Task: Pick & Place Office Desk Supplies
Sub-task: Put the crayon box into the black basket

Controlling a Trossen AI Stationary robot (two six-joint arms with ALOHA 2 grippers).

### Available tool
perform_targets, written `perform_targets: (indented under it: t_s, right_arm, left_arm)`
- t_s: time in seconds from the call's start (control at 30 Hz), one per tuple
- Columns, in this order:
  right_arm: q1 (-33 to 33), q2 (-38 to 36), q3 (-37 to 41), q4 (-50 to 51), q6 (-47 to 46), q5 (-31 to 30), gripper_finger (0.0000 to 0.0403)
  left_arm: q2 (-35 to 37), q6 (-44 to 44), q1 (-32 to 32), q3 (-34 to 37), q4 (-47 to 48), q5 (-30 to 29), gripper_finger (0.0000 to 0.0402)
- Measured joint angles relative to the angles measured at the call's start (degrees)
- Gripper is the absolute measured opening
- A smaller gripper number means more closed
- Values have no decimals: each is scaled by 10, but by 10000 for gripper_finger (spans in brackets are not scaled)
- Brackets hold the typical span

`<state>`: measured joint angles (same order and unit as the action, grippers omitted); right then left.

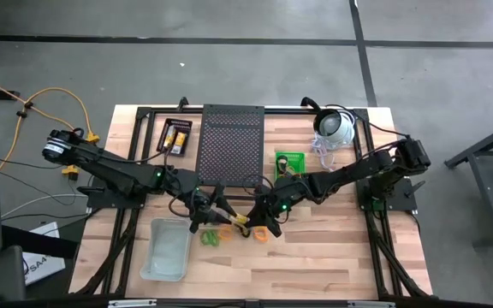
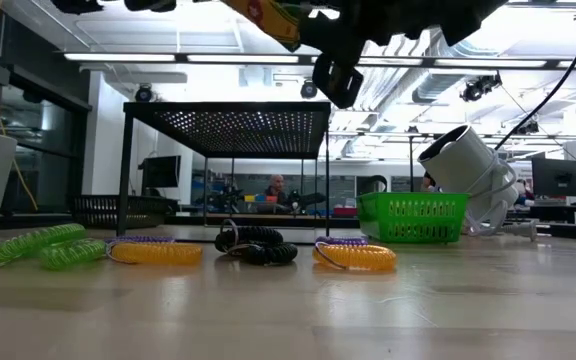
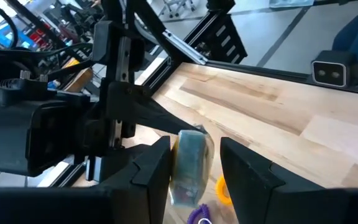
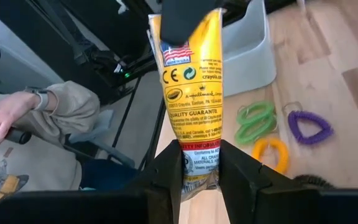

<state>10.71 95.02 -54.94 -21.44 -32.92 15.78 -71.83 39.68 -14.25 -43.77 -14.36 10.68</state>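
A yellow packet (image 4: 191, 93) hangs in the air over the middle of the table (image 1: 332, 257), between my two grippers. My right gripper (image 4: 201, 149) comes from the table's right and is shut on the packet's near end. My left gripper (image 3: 196, 146) comes from the left. Its fingers stand open on either side of the packet's other end (image 3: 190, 165), one over each flat face. Green loops (image 4: 253, 121), orange loops (image 4: 270, 152), a purple loop (image 4: 309, 127) and a black loop (image 2: 256, 245) lie flat on the wood below. My right gripper pinches the packet's end (image 4: 199, 163) between its two fingers, across its width, where it looks squeezed narrower. The fingers come nearly level from the table's right and lie along the packet. The packet sticks out ahead of them, lifted clear of the table. My left gripper: whether its fingers touch the packet's other end, I cannot tell.
A clear bin (image 1: 165, 248) stands near the table's front left. A black mesh shelf (image 1: 229, 141), a green basket (image 1: 289, 161), a black tray with yellow packets (image 1: 176, 137) and a white dome device (image 1: 336, 127) line the far side. A person's hand (image 4: 5, 115) shows beyond the table.
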Motion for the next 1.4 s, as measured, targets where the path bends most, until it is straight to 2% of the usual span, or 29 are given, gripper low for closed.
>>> perform_targets:
  t_s: [0.27,0.67,1.03,1.4]
  right_arm:
    - [-16,0,0,-25,2,12,80]
    - [-18,0,0,-34,13,11,80]
    - [-17,0,0,-37,13,12,80]
    - [-17,0,0,-37,13,12,80]
  left_arm:
    - [0,-1,20,0,-3,25,133]
    - [0,-2,24,0,-8,28,133]
    - [0,-2,24,0,-10,28,90]
    - [0,-2,24,0,-11,28,86]
